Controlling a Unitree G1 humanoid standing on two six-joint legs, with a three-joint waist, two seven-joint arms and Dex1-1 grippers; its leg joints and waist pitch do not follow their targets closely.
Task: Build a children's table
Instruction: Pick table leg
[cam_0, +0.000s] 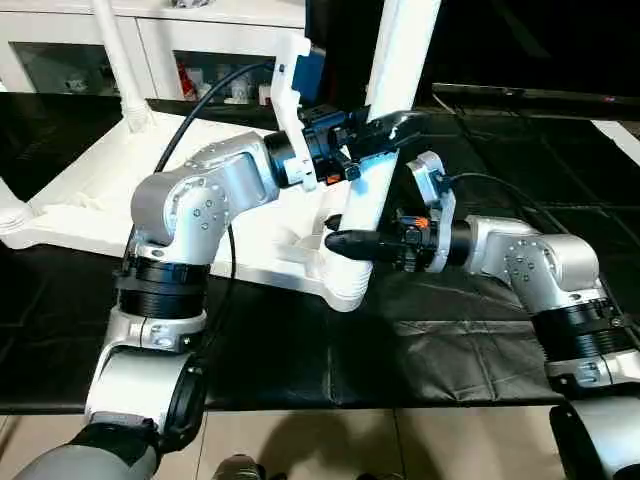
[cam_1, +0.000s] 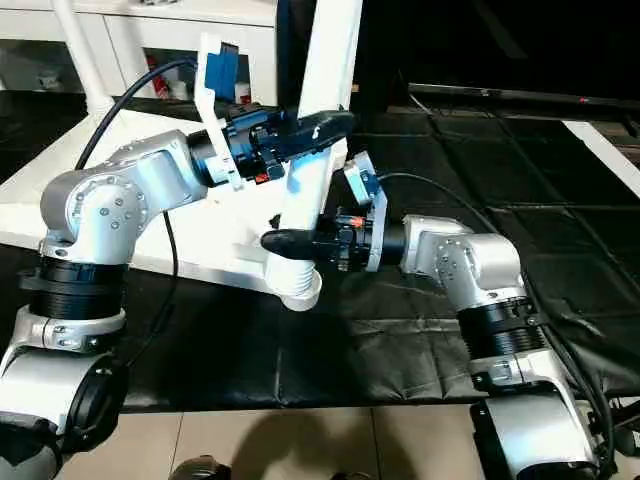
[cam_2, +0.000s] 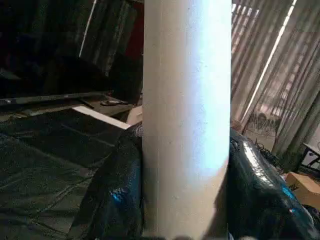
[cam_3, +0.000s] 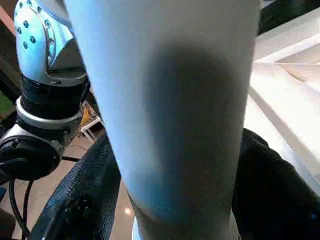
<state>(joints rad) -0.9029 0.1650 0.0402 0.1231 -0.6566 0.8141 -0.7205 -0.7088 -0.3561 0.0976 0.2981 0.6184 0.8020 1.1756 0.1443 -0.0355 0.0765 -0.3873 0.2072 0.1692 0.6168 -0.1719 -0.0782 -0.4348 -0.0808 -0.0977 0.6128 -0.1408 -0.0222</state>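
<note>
**Both grippers clamped on one upright leg**

At the centre of the head camera's frame, the children's table (cam_0: 90, 215) lies upside down on a black mat (cam_0: 430, 340), its ribbed white underside facing up and spreading toward the left edge. From its near corner a leg (cam_0: 385, 120) rises almost straight up and runs out of the top of the frame. A second leg (cam_0: 118, 60) stands at the far corner, upper left.

The left gripper (cam_0: 375, 130) reaches in from the left and pinches that near leg partway up, one black finger (cam_2: 112, 195) on each side of the white shaft, as the left wrist view shows close up. The right gripper (cam_0: 350, 245) comes in from the right, lower down, and grips the same leg just above its socket at the table's corner; the right wrist view has dark fingers (cam_3: 270, 190) pressed against both sides of the leg.

Behind the table, along the top left, stands a white cabinet (cam_0: 200, 35) with glass doors. Pale floor (cam_0: 330, 445) shows along the bottom edge, in front of the mat.
</note>
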